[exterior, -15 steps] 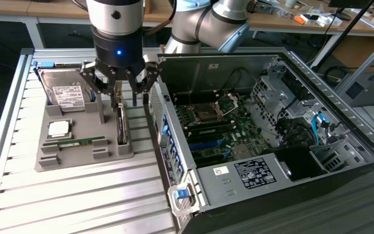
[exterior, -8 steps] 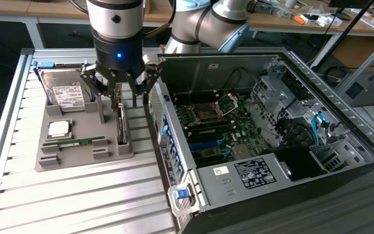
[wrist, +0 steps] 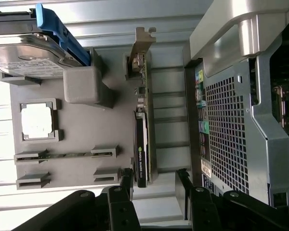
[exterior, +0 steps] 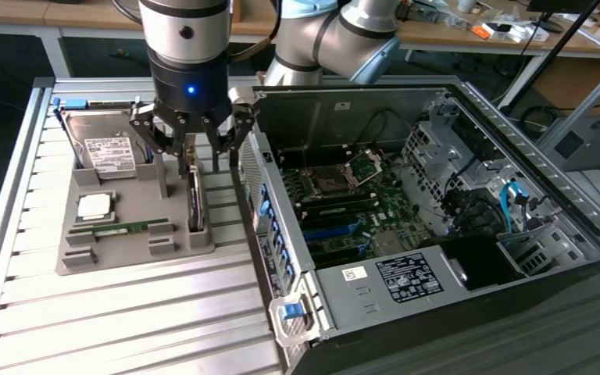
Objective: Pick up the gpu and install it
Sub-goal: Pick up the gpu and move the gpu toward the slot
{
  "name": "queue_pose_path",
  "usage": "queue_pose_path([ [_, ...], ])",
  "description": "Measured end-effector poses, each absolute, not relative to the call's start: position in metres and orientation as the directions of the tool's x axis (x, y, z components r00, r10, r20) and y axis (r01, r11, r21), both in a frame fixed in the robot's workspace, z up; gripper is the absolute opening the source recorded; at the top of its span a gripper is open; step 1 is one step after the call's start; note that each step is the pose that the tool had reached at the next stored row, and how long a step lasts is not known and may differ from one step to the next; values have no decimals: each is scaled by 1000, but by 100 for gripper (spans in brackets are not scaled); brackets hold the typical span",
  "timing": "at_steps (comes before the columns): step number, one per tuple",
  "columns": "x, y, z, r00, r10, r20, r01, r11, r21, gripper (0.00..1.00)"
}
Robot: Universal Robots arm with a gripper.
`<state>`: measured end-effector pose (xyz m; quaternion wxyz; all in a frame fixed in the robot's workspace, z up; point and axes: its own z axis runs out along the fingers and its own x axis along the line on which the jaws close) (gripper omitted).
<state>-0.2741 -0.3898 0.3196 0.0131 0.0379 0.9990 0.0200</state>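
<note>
On its long edge, in a slot at the side of the grey tray (exterior: 123, 254) nearest the computer case (exterior: 331, 109), stands the gpu (exterior: 194, 199), with its silvery bracket (wrist: 142, 41) at the end far from the wrist camera. Directly above this card hangs the gripper (exterior: 191, 162). Its jaws are spread wide and hold nothing. In the wrist view the near end of the gpu (wrist: 142, 134) lies between the two black fingers (wrist: 126, 185), closer to one of them; if this finger touches the card, I cannot tell. The other finger stands clearly apart from it. On the same tray, further from the case, are a hard drive (exterior: 112, 152), a square processor chip (exterior: 94, 205) and a green memory stick (exterior: 123, 228). Tray and case rest on a slatted metal table (exterior: 123, 320).
</note>
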Motion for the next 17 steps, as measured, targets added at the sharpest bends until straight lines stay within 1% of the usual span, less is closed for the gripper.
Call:
queue_pose_path([
  [10, -274, -381, 314, -997, 76, -25, 75, 997, 36, 48],
  [17, -274, -369, 311, -997, 76, -25, 75, 997, 32, 48],
])
